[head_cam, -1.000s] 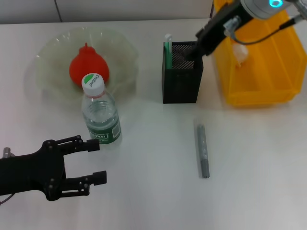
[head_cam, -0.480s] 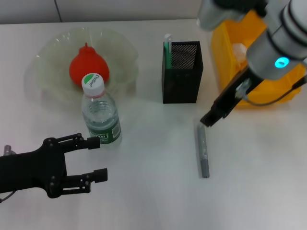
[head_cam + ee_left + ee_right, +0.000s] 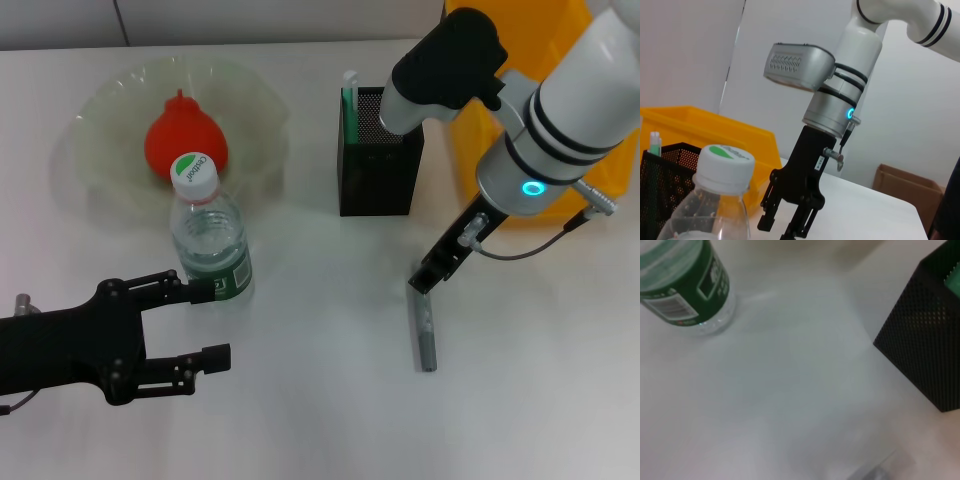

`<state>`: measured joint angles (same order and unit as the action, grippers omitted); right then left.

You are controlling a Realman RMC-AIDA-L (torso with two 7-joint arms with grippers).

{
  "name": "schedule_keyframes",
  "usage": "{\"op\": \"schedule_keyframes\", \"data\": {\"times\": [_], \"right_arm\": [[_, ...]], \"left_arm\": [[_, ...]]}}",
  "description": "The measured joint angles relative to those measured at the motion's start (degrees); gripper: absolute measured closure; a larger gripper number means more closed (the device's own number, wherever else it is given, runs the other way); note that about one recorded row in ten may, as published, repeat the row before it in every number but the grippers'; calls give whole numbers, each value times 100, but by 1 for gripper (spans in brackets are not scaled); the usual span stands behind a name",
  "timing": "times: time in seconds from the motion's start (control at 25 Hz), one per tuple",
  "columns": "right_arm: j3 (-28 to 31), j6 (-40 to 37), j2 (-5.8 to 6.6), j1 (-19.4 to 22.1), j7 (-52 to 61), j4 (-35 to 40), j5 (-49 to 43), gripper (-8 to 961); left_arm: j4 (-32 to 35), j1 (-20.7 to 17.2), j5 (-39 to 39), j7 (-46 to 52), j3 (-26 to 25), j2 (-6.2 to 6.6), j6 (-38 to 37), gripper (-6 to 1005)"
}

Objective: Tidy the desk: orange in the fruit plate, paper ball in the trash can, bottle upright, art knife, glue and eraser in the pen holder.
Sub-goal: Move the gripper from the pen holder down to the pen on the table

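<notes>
Right gripper (image 3: 432, 276) is hanging just above the far end of the grey stick (image 3: 425, 325) lying on the desk (image 3: 320, 400), and from the head view its fingers are too foreshortened to say whether they are apart or together. It is sitting there, I judge, because this stick is the last loose item meant for the pen holder (image 3: 378, 158), which is standing just behind it with a green-and-white stick (image 3: 349, 100) already poking out. The orange (image 3: 182, 140) is resting in the fruit plate (image 3: 110, 110) and the bottle (image 3: 208, 235) is standing upright in front of it, so those steps look done. The trash can (image 3: 500, 215) is mostly hidden behind the right arm. The left gripper (image 3: 180, 325) is idling with fingers spread beside the bottle's base, holding nothing.

Compared with half a second ago, the right gripper is sitting lower and closer to the stick's tip; a second ago it was over the pen holder's mouth. The left arm has barely shifted.

From the left wrist, the right gripper (image 3: 790, 220) is showing its two fingers parted with nothing between them, behind the bottle (image 3: 715, 200) and in front of the trash can (image 3: 715, 135).

From the right wrist, the bottle (image 3: 685, 285) and pen holder (image 3: 927, 340) are framing bare desk, with a blurred sliver of the grey stick (image 3: 875, 471) at the edge.
</notes>
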<state>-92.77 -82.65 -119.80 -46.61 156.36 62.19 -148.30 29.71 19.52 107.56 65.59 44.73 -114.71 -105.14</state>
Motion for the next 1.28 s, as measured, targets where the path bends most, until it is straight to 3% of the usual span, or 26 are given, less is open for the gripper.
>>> {"op": "schedule_keyframes", "data": {"times": [0.44, 1.28], "right_arm": [[-370, 515, 1, -120, -20, -488, 215, 562], [-533, 592, -2, -147, -7, -513, 214, 847]], "left_arm": [[-1, 7, 1, -3, 0, -16, 4, 199], [0, -17, 10, -3, 0, -17, 10, 199]]}}
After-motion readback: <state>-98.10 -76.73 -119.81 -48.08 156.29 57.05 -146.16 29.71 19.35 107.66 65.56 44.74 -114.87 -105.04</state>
